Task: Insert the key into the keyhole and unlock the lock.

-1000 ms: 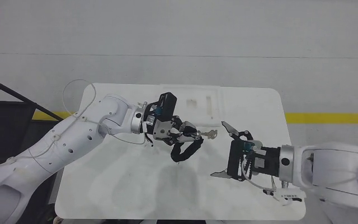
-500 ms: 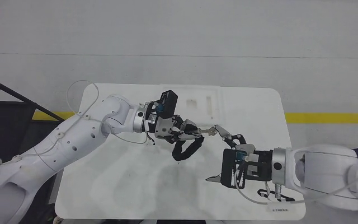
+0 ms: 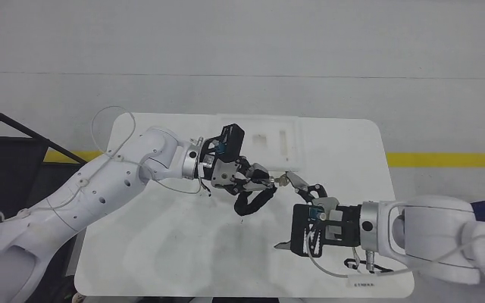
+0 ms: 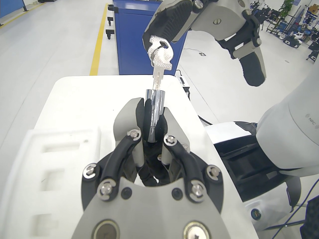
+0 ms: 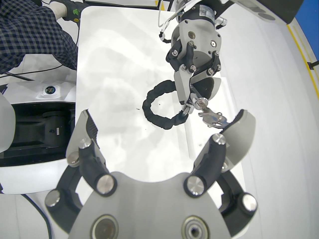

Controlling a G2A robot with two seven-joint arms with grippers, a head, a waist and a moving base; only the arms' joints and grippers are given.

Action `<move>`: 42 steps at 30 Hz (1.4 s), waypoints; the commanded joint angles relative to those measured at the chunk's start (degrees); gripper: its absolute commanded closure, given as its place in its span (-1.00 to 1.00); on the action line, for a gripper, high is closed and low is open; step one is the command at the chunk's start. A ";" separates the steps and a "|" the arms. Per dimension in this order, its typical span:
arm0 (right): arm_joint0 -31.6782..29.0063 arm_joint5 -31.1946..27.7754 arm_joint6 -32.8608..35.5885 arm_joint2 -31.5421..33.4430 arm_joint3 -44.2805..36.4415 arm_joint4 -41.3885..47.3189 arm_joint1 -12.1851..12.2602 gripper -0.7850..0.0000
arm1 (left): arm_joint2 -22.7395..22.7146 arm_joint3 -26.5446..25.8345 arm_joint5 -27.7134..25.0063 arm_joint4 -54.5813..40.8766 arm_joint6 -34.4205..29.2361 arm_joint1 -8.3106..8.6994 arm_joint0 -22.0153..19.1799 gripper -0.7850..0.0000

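The left pincer (image 4: 153,115) is clenched on the lock (image 4: 155,105) above the counter (image 4: 74,95), with the key (image 4: 160,58) in its keyhole. The right pincer (image 5: 164,116) is spread wide beside the key; closing off-centre could dislodge it.

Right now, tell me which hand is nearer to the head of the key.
Right. The right hand is open with one finger right beside the head of the key. The left hand grips the lock, back past the blade.
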 commanded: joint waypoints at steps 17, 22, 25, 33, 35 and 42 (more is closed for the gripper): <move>3.09 -10.32 -5.39 5.13 1.76 -6.54 0.67 -0.72 | 1.85 -4.65 0.00 3.00 0.22 3.12 -4.31 1.00; 3.21 -11.58 -7.61 5.11 1.31 -9.24 0.71 0.08 | 3.76 -6.23 0.00 3.55 0.38 4.94 -6.30 1.00; 3.03 -11.75 -9.37 4.98 0.69 -11.24 0.67 0.18 | 5.29 -7.23 0.00 3.47 1.00 5.74 -7.44 1.00; 2.72 -12.51 -12.13 3.67 0.00 -15.89 0.60 0.18 | 7.52 -8.45 0.00 3.21 2.29 6.71 -9.00 1.00; 2.77 -12.52 -12.70 3.32 0.00 -16.56 0.57 0.19 | 7.52 -8.67 0.00 3.03 2.11 6.70 -8.98 1.00; 3.20 -12.65 -14.17 1.95 0.00 -18.62 0.45 0.36 | 7.52 -9.09 0.00 2.31 0.81 6.22 -8.91 1.00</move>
